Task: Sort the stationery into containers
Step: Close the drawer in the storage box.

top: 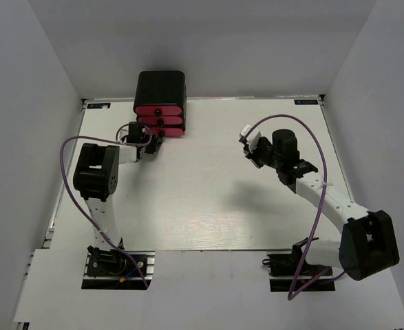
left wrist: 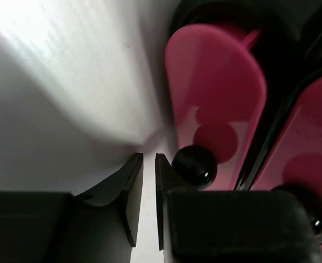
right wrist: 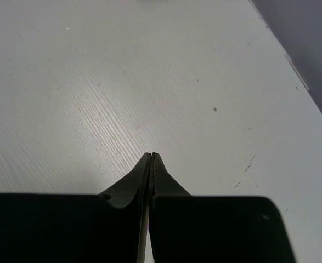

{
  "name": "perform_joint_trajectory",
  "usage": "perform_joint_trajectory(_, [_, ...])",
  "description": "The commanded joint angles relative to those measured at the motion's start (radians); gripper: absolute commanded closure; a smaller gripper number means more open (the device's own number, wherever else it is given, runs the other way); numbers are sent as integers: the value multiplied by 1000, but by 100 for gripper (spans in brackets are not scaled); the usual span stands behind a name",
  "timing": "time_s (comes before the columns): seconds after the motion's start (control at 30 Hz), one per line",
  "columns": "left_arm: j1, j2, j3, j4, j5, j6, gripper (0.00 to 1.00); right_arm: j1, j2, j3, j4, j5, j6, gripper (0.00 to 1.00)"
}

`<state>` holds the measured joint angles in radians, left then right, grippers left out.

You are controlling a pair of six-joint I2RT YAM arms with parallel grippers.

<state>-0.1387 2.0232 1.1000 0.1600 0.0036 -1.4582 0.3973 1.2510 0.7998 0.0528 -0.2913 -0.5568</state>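
Observation:
The glossy black box (top: 160,84) with three pink-red drawers (top: 160,120) stands at the back left, and the lowest drawer sticks out slightly. My left gripper (top: 151,144) is just in front of the lowest drawer. In the left wrist view its jaws (left wrist: 149,159) are almost together with only a thin slit, nothing between them, and they sit just left of a black round knob (left wrist: 194,164) on a pink drawer front (left wrist: 215,93). My right gripper (top: 250,143) is shut and empty above bare table (right wrist: 152,156). No capsule pieces or white block show in any view.
A second drawer front (left wrist: 311,159) with its knob (left wrist: 306,203) is to the right in the left wrist view. The white table (top: 208,192) is walled at the back and sides. The table's back edge (right wrist: 292,66) shows in the right wrist view.

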Motion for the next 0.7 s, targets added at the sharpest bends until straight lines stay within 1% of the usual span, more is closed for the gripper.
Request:
perform_joint_trajectory(0.0, [8,17,49,-34,-2,-4,72,-9,-22,-8,27,-11,1,100])
perform_joint_trajectory(0.1, [8,40,58,-25,19,-4,65,-11,-21,-10,28,-9,1,100])
perform_joint_trajectory(0.13, [8,40,58,-25,19,-4,60,-15,-16,-10,28,-11,1,100])
perform_joint_trajectory(0.2, [8,40,58,-25,29,-4,55,-14,-18,-10,30,-14,1,100])
perform_joint_trajectory(0.27, [8,49,58,-14,29,-4,51,-17,-15,-13,30,-14,0,100])
perform_joint_trajectory(0.33, [8,49,58,-14,29,-4,50,-18,-10,-11,33,-16,1,100])
perform_joint_trajectory(0.5, [8,49,49,-14,39,-4,51,-15,-5,-11,32,-20,0,100])
perform_joint_trajectory(0.57, [8,28,34,-14,50,-4,56,-20,-7,-11,28,-22,-2,100])
perform_joint_trajectory(0.67, [8,-12,-54,27,76,-4,62,-17,-10,-22,27,-28,-3,100])
